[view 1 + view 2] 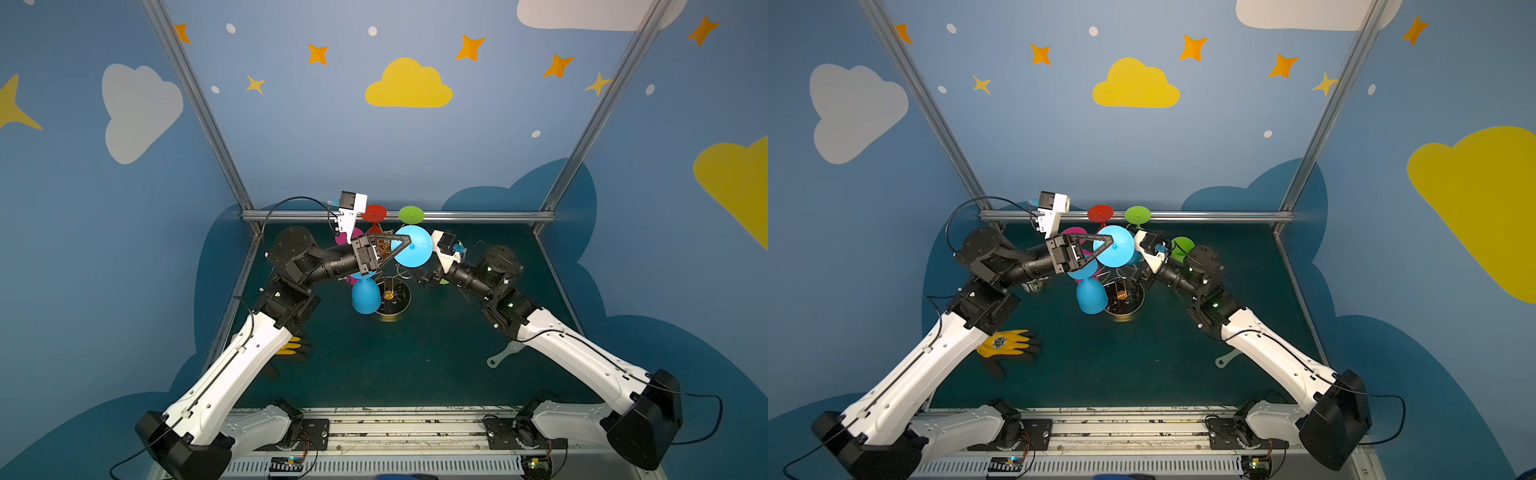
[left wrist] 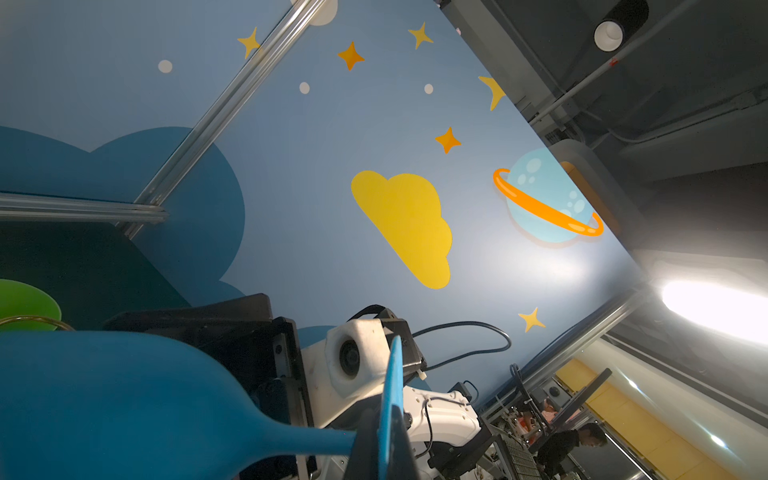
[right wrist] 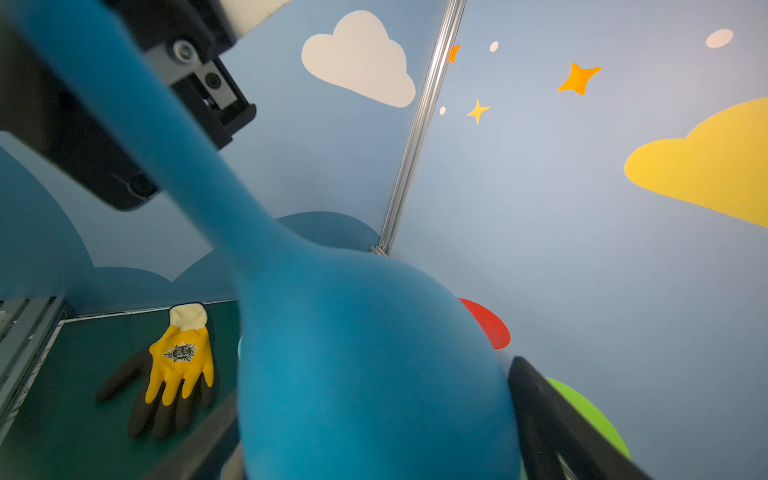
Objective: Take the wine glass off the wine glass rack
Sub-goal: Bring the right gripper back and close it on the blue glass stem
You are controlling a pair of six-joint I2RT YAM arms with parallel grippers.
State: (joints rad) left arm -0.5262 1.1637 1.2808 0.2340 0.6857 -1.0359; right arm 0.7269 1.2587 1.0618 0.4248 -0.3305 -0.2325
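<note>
Blue wine glass [image 1: 417,255]: inverted, foot uppermost, raised above the base of the rack [image 1: 390,301]. Whether it is clear of the gold loops cannot be told. The left pincer [image 1: 405,243] is clenched on the stem just under the foot. The right pincer [image 3: 374,386] is released, its fingers either side of the bowl. Rack on green desk [image 1: 415,365], hung with second blue glass [image 1: 365,296], red glass [image 1: 373,212], green glass [image 1: 411,214] and pink glass [image 1: 1073,232]. Yellow glove [image 1: 1007,343] on desk by left arm.

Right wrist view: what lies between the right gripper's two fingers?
The bowl of the blue wine glass fills the gap between the fingers of the right gripper, whose jaws stand wide, as the right wrist view shows. Whether they touch it is unclear.
</note>
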